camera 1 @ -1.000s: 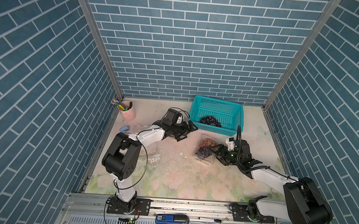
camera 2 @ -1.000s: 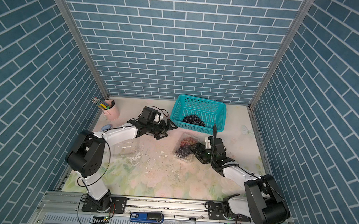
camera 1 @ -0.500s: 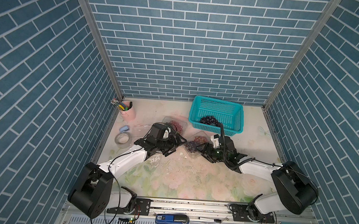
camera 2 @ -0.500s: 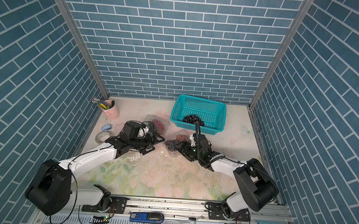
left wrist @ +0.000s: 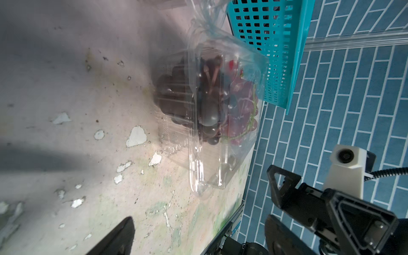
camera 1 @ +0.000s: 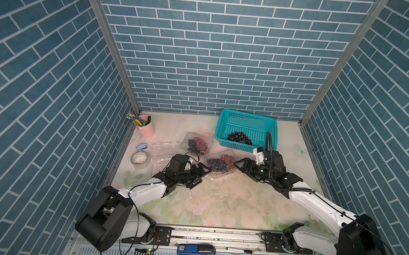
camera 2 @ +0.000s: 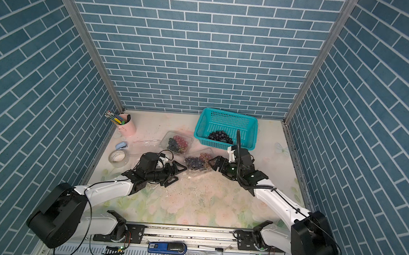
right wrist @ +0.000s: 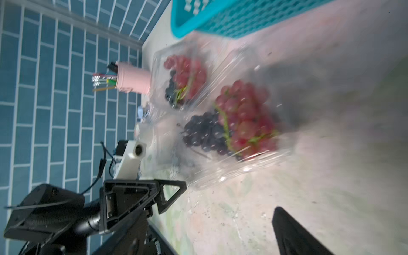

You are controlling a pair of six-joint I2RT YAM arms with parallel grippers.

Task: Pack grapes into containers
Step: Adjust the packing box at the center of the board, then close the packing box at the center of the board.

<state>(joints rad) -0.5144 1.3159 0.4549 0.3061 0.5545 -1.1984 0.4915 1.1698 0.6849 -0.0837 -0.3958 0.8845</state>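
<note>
Now, in both top views: left arm (camera 1: pixel 144 192) has swung back from basket (camera 1: pixel 245 123) side; left gripper (camera 1: pixel 199 175) and right gripper (camera 1: pixel 242 166) flank near box (camera 1: pixel 220 162) at mid tabletop (camera 1: pixel 218 203), both spread, grasping nothing. Box let go, so likely packed; empty box (camera 1: pixel 160 158) and basket bunch (camera 1: pixel 239 137) remain. Long axis runs gripper to gripper, dark grapes (camera 1: pixel 214 163) toward left arm.
Left wrist: box apart from jaws, looks closed, latch unclear.
Right wrist: blurred; red grapes (right wrist: pixel 242 114) at near end, far box (right wrist: pixel 183 77) filled behind.
</note>
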